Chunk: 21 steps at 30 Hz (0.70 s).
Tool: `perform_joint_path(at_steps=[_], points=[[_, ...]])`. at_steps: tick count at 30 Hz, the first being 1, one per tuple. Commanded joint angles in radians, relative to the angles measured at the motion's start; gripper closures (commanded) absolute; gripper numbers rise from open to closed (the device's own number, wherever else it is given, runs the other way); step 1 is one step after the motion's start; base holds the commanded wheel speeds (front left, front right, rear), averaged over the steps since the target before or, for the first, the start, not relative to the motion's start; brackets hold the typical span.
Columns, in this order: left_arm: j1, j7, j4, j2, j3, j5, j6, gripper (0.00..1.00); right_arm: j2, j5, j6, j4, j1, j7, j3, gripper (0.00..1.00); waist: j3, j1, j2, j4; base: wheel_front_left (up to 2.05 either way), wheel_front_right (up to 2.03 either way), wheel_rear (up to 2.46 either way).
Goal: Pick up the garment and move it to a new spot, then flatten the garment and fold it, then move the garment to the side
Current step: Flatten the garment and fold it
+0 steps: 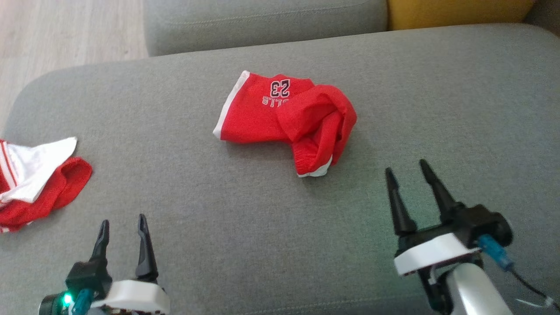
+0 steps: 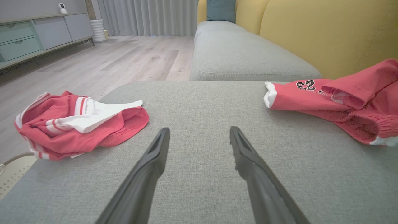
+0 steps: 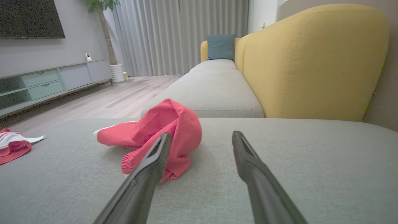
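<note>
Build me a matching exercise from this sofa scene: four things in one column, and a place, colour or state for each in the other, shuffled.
Things:
1. garment numbered 23
2. striped red-and-white garment
3. backrest
4. right gripper

Descriptions:
a. yellow
b. open, holding nothing
c. middle of the grey cushion
d. left edge of the grey cushion

Pairs: 1-c, 2-d, 3-a, 4-b

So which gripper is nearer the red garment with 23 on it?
Right. The right gripper hangs open just short of the red garment with 23, near its crumpled end, not touching. The left gripper is farther off toward the robot's left, closer to the red-and-white garment.
</note>
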<state>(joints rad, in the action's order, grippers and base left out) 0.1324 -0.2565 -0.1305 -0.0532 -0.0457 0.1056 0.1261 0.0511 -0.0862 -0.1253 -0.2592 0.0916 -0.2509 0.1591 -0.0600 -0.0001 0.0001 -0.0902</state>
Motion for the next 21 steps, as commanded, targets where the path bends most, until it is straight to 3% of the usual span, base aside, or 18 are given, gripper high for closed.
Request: perform_joint_path(at_steps=[1,11,21], points=[[-0.054,-0.005,0.030,0.002,0.032,-0.005,-0.002,0.00,-0.001,0.008,-0.005,0.024,0.040,-0.011,0.035,0.00,-0.008,0.0001,-0.0001,0.009,0.00,0.00,0.00],[-0.091,-0.005,0.004,0.003,-0.024,0.011,-0.020,0.00,-0.001,-0.030,-0.005,-0.185,0.151,-0.011,0.187,0.00,-0.056,0.0001,-0.0001,0.103,0.00,0.00,0.00],[-0.125,-0.005,-0.008,0.003,-0.048,0.009,-0.041,0.00,-0.001,-0.035,-0.005,-0.332,0.238,-0.011,0.114,0.00,-0.110,0.0001,-0.0001,0.185,0.00,0.00,0.00]])
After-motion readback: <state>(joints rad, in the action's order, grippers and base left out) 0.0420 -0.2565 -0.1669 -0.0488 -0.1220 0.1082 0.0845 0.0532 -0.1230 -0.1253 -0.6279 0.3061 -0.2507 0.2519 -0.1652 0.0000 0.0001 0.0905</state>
